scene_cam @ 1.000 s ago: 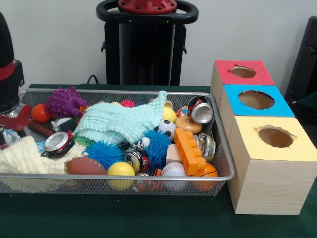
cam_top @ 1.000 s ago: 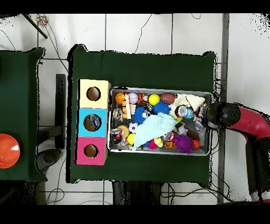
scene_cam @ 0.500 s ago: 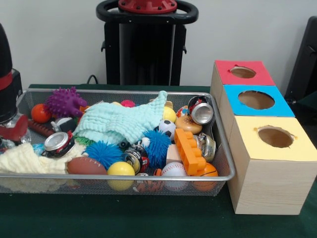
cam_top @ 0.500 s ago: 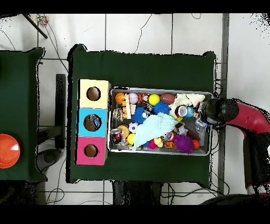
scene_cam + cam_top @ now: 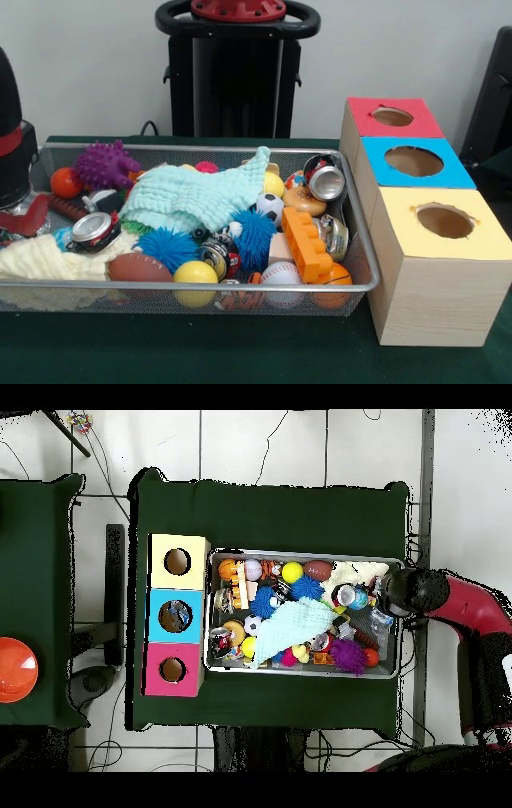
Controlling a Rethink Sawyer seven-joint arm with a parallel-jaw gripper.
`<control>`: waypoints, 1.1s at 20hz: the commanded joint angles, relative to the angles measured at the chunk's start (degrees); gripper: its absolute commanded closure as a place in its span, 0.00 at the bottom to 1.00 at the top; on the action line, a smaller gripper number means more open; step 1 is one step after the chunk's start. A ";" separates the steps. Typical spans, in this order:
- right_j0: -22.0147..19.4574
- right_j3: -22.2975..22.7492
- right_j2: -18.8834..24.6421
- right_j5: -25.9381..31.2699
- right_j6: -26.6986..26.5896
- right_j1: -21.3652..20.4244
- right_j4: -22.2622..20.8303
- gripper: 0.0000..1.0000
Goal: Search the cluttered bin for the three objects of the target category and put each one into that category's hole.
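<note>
A wire bin (image 5: 364, 264) holds mixed clutter. Silver cans lie at the right (image 5: 326, 181), left (image 5: 95, 230) and front middle (image 5: 219, 257). A mint cloth (image 5: 198, 196) drapes over the centre and a cream cloth (image 5: 38, 260) fills the front left corner. Balls include a purple spiky one (image 5: 104, 164), a yellow one (image 5: 195, 273), a baseball (image 5: 280, 274) and a soccer ball (image 5: 270, 206). My gripper (image 5: 22, 218) hangs low at the bin's left end, just above the cream cloth. In the overhead view the gripper (image 5: 393, 592) is over the bin's right end. Its tips are hidden.
Three boxes with round holes stand in a row beside the bin: red (image 5: 392, 118), blue (image 5: 414, 162), yellow (image 5: 445, 222). An orange toy brick (image 5: 306, 242) and a football (image 5: 138, 268) lie near the bin's front rim. An orange disc (image 5: 15, 669) rests on a side table.
The gripper has sunk lower and edged toward the bin's front left corner. The cream cloth, raised a second ago, now lies flatter.
</note>
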 commanded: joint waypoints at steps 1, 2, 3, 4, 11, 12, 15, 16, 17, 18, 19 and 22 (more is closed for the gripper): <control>-1.03 1.13 0.08 8.49 -14.74 0.70 -1.85 0.00; -0.78 1.49 -0.66 9.10 -13.87 -0.17 -1.90 0.00; -0.63 1.53 -1.20 9.97 -13.61 -0.85 -2.03 0.00; -0.73 1.97 -1.74 10.34 -12.84 -1.53 -1.96 0.00; -1.94 5.50 -3.43 12.77 -13.10 -4.10 -2.53 0.00; -1.77 5.65 -3.88 13.27 -12.89 -4.40 -2.93 0.00; -0.57 5.56 -5.86 14.28 -11.60 -5.43 -4.41 0.00; -0.53 5.71 -6.00 14.54 -11.89 -5.54 -4.54 0.00; -0.37 6.57 -6.61 14.97 -11.51 -6.19 -4.50 0.00; -0.41 7.02 -6.70 15.71 -11.88 -6.61 -4.48 0.00; -0.50 7.26 -6.74 16.25 -12.33 -6.78 -4.45 0.00; -0.78 7.84 -7.00 17.00 -12.94 -6.82 -4.76 0.00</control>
